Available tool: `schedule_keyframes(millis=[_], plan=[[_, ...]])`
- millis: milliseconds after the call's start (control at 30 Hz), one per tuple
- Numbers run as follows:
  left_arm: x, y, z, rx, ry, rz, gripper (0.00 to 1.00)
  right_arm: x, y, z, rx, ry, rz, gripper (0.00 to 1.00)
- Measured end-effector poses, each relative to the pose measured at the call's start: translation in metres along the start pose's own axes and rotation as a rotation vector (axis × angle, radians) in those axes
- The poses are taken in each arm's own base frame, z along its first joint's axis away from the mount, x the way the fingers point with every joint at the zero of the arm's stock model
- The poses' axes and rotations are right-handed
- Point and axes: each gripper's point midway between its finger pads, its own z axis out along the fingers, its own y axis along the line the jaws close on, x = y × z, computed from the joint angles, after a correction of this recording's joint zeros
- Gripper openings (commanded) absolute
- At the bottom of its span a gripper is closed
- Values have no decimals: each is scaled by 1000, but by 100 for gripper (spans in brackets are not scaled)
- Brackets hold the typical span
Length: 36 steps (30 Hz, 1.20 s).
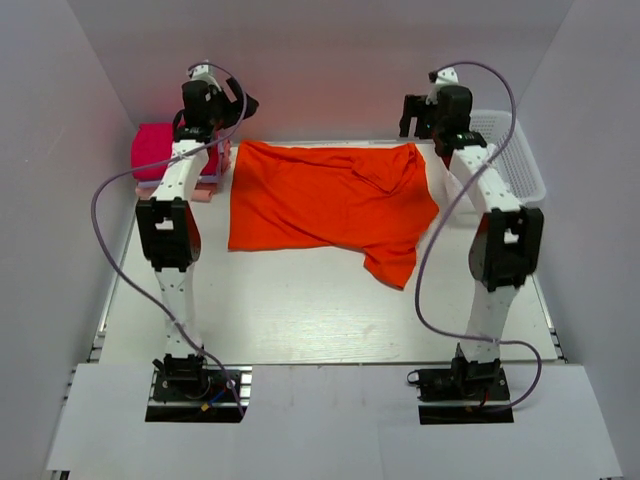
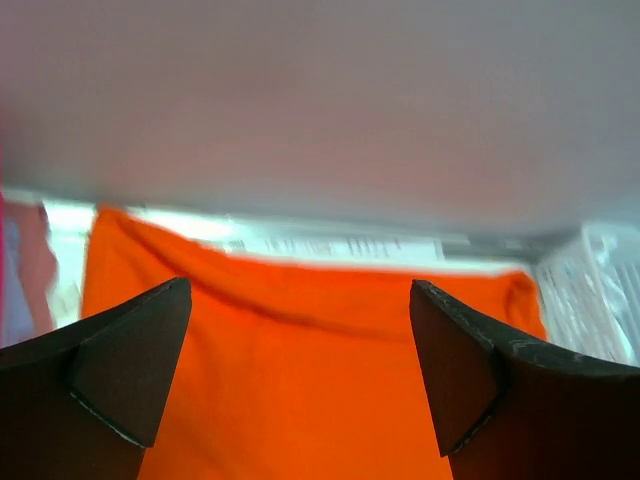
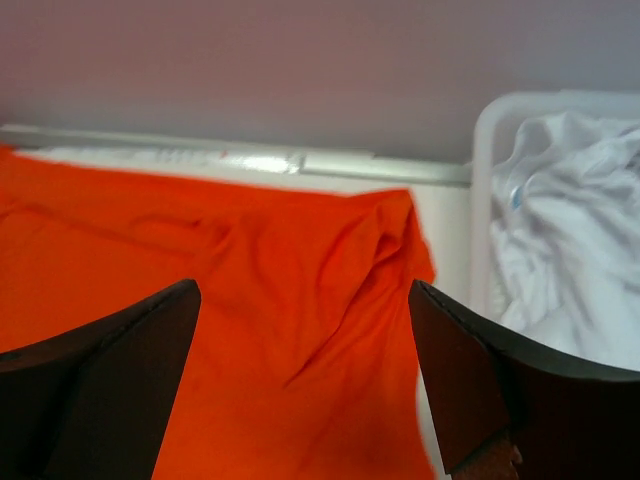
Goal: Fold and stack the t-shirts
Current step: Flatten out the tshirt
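Top external view shows the orange-red t-shirt (image 1: pixel 325 205) spread out on the far half of the white table (image 1: pixel 300 320). A pink folded stack (image 1: pixel 155 150) sits to its left and a white basket (image 1: pixel 525 160) to its right. The left gripper (image 2: pixel 300 300) and right gripper (image 3: pixel 305 295) hang over its far corners, fingers wide apart, holding nothing.

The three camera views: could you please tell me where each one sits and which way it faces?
Top external: above and behind the arms, looking down on the table; both whole arms show, left gripper and right gripper farthest.
Left wrist: on the left arm, facing the back wall across the orange shirt; its two open fingers show.
Right wrist: on the right arm, facing the shirt's corner and the white basket; its open fingers show.
Shared: the orange shirt.
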Motion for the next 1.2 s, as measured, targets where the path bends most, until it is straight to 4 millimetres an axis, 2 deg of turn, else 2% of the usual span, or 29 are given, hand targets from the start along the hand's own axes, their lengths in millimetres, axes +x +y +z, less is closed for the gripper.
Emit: schedule_keyframes(millis=[100,133,233,333,400,467,567,633,667,733,800,900,1000,1100,1200], plan=[[8,-23,-38,-17,66,13,100,3,22,-42,-70,24,36,90],[17,-29,-59,-38,110,12,100,8,29,-54,-93,44,51,90],[36,-35,-99,-89,177,8,100,28,46,-85,-145,127,86,90],[69,-16,-152,-213,280,-27,100,70,52,-108,-157,273,135,90],[93,4,-185,-308,343,-65,100,113,52,-125,-150,403,169,90],[126,27,-220,-419,431,-106,100,160,51,-150,-130,554,202,90],[174,56,-263,-558,549,-167,100,214,48,-195,-92,722,238,90],[205,66,-288,-623,628,-194,97,235,47,-227,-67,797,259,90],[218,69,-300,-644,657,-205,93,240,46,-239,-58,806,266,90],[237,74,-319,-677,700,-228,92,248,46,-261,-45,821,283,90],[250,76,-331,-691,715,-246,89,254,46,-274,-41,828,297,90],[262,78,-334,-687,712,-267,87,272,48,-286,-35,874,322,90],[259,79,-319,-659,667,-277,86,289,51,-294,-41,924,334,90],[251,80,-299,-623,606,-278,83,297,54,-298,-57,943,341,84],[251,83,-286,-609,577,-275,80,303,60,-298,-78,947,356,84]])
